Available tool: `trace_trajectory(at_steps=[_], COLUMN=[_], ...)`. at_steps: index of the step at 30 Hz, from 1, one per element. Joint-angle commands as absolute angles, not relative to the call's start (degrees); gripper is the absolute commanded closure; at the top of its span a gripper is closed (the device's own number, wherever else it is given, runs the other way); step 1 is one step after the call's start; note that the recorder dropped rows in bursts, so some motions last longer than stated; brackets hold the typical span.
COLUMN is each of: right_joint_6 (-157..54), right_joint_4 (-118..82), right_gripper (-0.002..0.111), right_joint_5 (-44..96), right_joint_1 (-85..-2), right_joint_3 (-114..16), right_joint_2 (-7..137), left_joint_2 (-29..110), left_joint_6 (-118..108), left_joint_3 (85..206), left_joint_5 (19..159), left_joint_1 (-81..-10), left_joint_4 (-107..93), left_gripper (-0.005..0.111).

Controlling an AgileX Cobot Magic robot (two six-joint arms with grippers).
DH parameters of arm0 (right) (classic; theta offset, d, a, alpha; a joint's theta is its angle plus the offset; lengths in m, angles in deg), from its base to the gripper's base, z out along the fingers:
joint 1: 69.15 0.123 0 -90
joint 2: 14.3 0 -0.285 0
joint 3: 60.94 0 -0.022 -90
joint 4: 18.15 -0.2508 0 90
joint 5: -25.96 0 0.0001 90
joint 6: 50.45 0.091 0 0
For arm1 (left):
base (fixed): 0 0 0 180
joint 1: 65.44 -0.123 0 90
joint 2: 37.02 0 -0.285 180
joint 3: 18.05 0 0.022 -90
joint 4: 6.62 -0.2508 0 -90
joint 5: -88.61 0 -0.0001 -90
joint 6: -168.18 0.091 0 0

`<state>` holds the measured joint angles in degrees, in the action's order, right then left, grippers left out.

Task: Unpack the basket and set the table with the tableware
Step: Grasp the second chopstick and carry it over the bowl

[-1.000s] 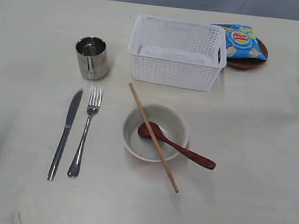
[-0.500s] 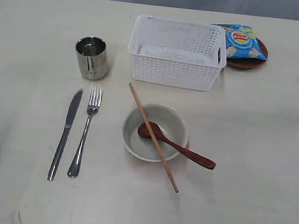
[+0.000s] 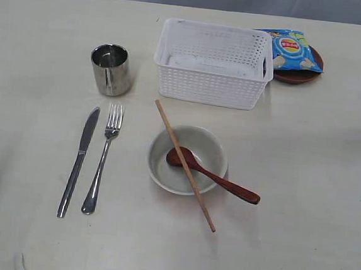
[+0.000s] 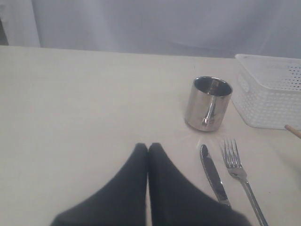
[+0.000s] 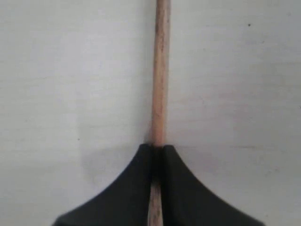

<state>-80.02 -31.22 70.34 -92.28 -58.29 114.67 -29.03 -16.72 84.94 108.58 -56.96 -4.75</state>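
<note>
Right hand [image 5: 157, 147]: jaws stood parted a second ago and are now pinched tight on the held chopstick [image 5: 161, 70], which runs straight out from between the tips over bare surface [image 3: 303, 183]. In the exterior view only a dark sliver of this hand shows at the right edge. Half a second ago the stick's tip poked in there, but it is out of that view now.

Left hand [image 4: 148, 147]: tips meeting, nothing between them, parked near the knife [image 3: 79, 161].

Nothing else has moved:
- Laid chopstick [image 3: 185, 166] slants across the bowl [image 3: 214, 147].
- Spoon [image 3: 227, 183] has its head inside the bowl.
- Fork [image 3: 102, 166] lies just beside the knife, with the cup [image 3: 111, 69] beyond them.
- Basket [image 3: 210, 90] sits behind the bowl, with no tableware visible in it.
- Plate [image 3: 296, 75] is at the basket's far right corner, with the chip bag [image 3: 290, 48] on it.

Judgement — the grasp on the second stick is made. It has yet to be carried in and laid beside its partner, and that looks like the last piece. A thin stick may swivel in the pinch.
</note>
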Motion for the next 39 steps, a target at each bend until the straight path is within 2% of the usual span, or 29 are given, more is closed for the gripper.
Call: trace_trajectory(at_steps=[1,4,8,13,15,24,31,39], right_joint_6=[-79.21,-76.99,-76.34,-76.38,-76.38,-74.98,-74.42,-73.97], right_joint_4=[-30.78,-31.81,-44.26,-51.72,-54.29,-55.05,-55.59,-55.37], right_gripper=[0.109,0.109,0.109,0.109,0.109,0.109,0.109,0.109], right_joint_5=[71.38,71.38,73.6,80.82,86.21,93.8,94.78,87.24], right_joint_1=[-92.37,-92.25,-90.99,-84.81,-80.56,-61.28,-50.15,-43.97], right_joint_3=[-57.64,-57.64,-59.32,-65.05,-67.57,-68.0,-64.45,-53.77], right_joint_2=[116.47,114.9,109.72,103.7,101.55,95.25,95.25,95.25], left_joint_2=[-29.23,-29.23,-29.23,-29.23,-29.23,-29.23,-29.23,-29.23], left_joint_6=[-16.55,-16.55,-16.55,-16.55,-16.55,-16.55,-16.55,-16.55], left_joint_3=[84.73,84.73,84.73,84.73,84.73,84.73,84.73,84.73], left_joint_5=[108.46,108.46,108.46,108.46,108.46,108.46,108.46,108.46], left_joint_1=[-56.69,-56.69,-56.69,-56.69,-56.69,-56.69,-56.69,-56.69], left_joint_4=[-4.8,-4.8,-4.8,-4.8,-4.8,-4.8,-4.8,-4.8], left_gripper=[0.107,0.107,0.107,0.107,0.107,0.107,0.107,0.107])
